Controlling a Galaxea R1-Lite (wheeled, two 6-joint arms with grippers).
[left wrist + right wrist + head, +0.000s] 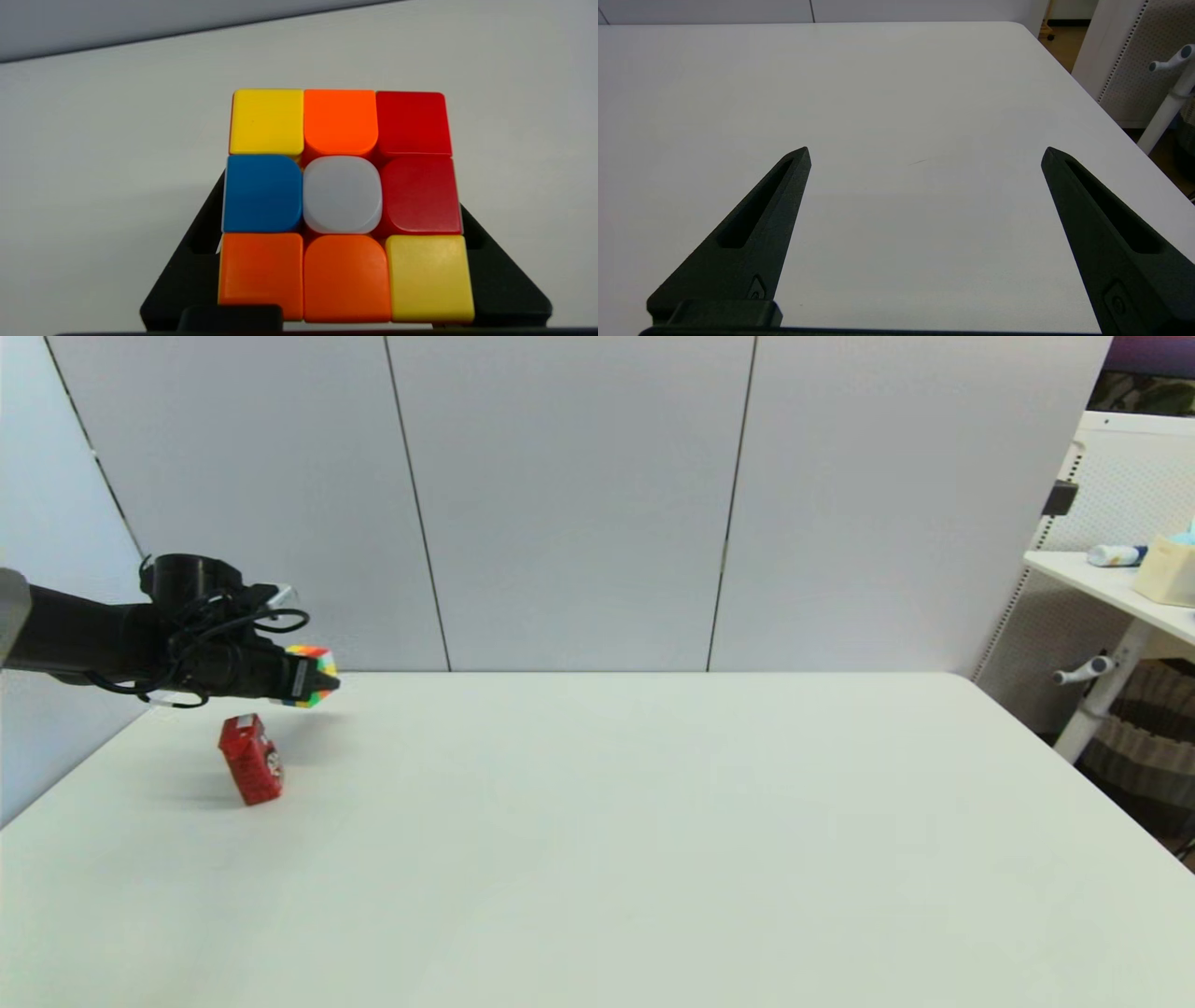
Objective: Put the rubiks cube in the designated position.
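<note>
Head view shows the white table (653, 840) filling most of the scene, with grey wall panels behind it and a side shelf at the far right. Along the table's left far corner the left arm reaches in level, and beneath it a red carton-shaped box (250, 759) stands tilted on the surface. At the arm's tip, the left gripper (313, 678) pinches the rubiks cube (314, 674) clear of the table, above and a little beyond the red box, apart from it.

Seen from the left wrist, the rubiks cube (343, 205) sits between the two black fingers (196, 261), which press on its opposite side faces while a scrambled face with a white centre looks back at the camera. The hold looks square and centred.

The right gripper (924, 154) hangs over bare table on the right side, its fingers spread wide and holding nothing; that arm is out of the head view.

As a judgement, the cube is light, rigid plastic with smooth, rather slippery faces, and its layers could twist under uneven force. Flat pressure across two opposite faces, near the middle layer, suits it best. No marked target spot shows, so where it belongs cannot be told.
</note>
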